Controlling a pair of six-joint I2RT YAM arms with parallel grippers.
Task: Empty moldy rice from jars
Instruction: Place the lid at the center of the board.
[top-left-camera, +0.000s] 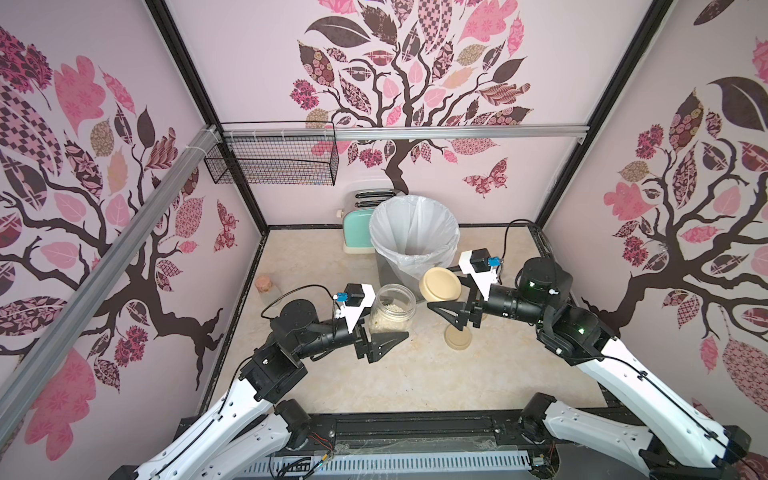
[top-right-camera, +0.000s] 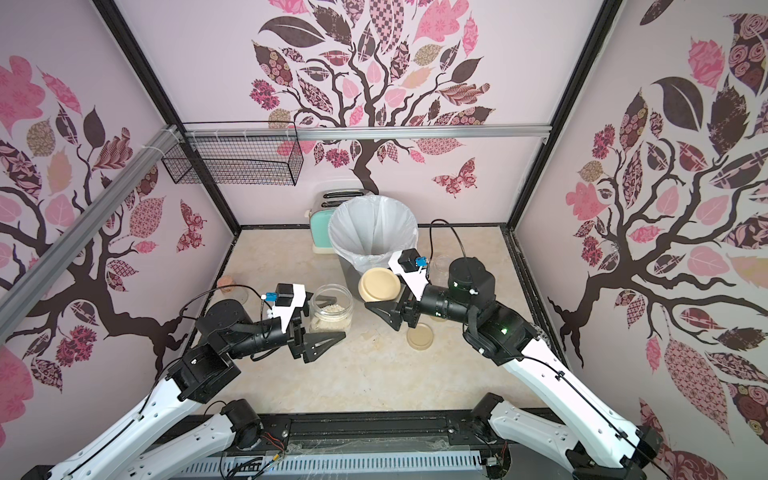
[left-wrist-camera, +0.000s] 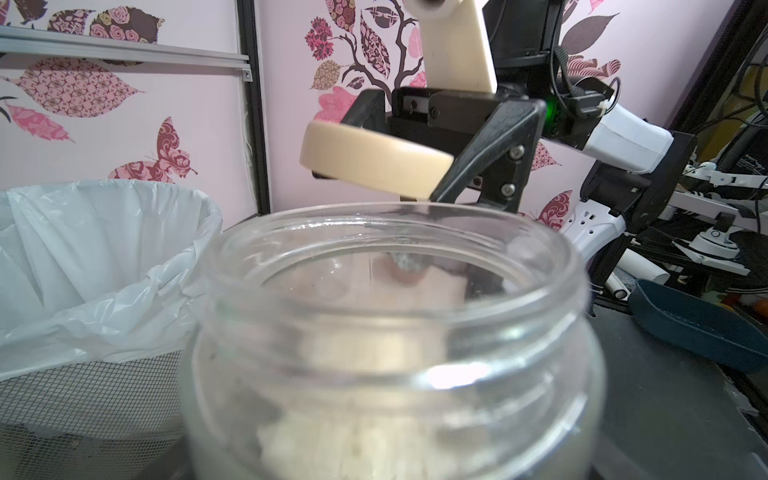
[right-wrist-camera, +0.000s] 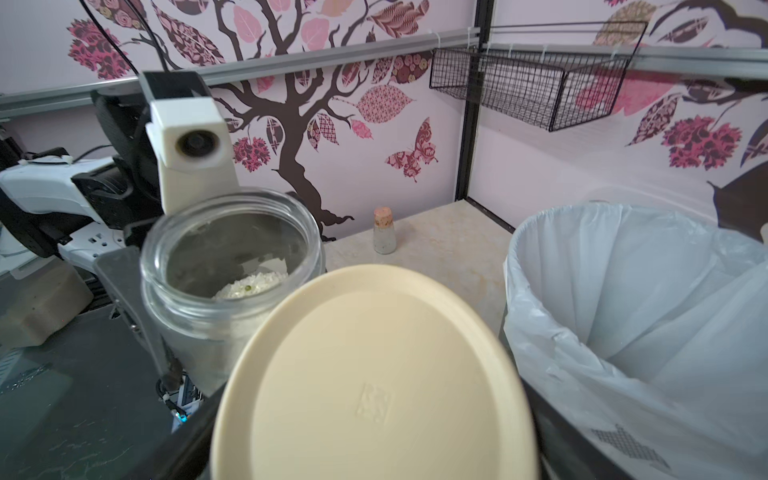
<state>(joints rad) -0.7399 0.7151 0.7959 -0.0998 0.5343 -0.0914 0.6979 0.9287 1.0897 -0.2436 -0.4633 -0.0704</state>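
marble tabletop, bin behind; left fingers tight around open jar, right fingers around lid

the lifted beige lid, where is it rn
In both top views the lid is held above the table by the right gripper, just right of the open jar and in front of the lined bin.

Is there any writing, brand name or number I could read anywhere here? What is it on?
Nothing here reads clearly.
Beige lid: a small raised square mark near its middle, too faint to read.
Dark panel in the background of the left wrist view: pale lettering, too blurred to read.
Glass jar, toaster: no label visible.
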